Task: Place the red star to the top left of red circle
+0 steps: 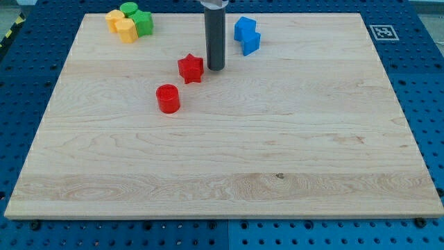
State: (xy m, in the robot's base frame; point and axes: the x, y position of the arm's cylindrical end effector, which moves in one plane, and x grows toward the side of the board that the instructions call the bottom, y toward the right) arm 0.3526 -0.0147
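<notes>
The rod's tip [216,68] is resting against the red star's [190,68] right side, gripping nothing. The star is sitting upper-right of the red circle [168,98].

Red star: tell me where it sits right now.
The red star lies in the board's upper middle, just up and right of the red circle, with my tip close on its right.

My straight dark cylindrical rod [215,35] comes down upright from the view's top edge, where a paler metal collar caps it at the frame's border. My tip [216,69] rests at table-top height, just beside the red star-shaped block [190,68], on that block's right in the view.
</notes>
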